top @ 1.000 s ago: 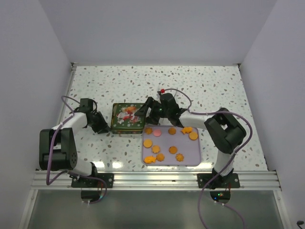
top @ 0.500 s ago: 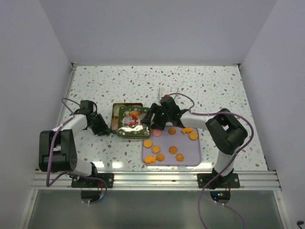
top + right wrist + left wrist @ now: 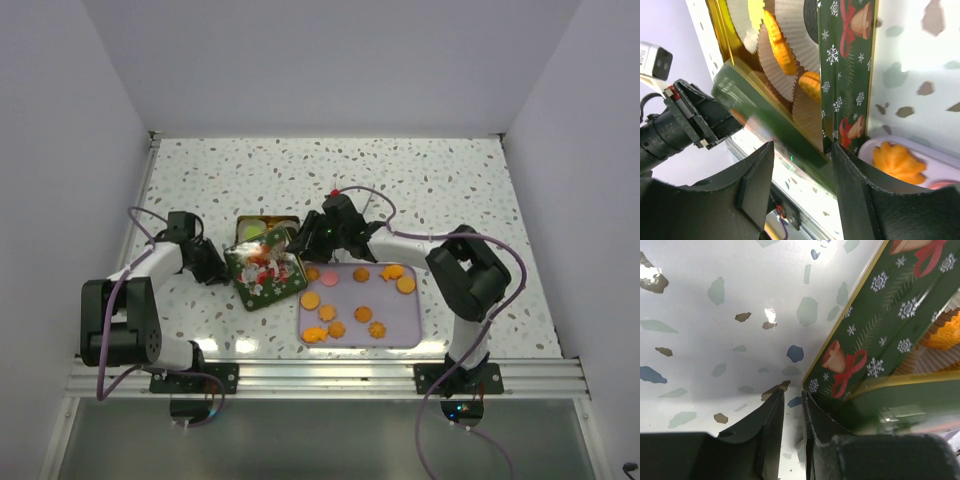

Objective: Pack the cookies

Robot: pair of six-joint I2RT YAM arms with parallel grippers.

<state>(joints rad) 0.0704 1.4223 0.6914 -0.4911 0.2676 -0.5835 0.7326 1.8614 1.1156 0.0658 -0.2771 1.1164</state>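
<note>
Your right gripper is half open at the tilted lid, half covering the tin. Your left gripper sits nearly closed against the tin's wall. Cookies wait on the tray just beside.

Overhead view reads bright and even for me, lit from above; short soft shadows under both arms. Left wrist: white glare spots on the speckled table beyond my left gripper, fingers dark and soft-focused. Right wrist: tin lid between the right gripper jaws smears with blur; paper cups beyond stay sharp.
</note>
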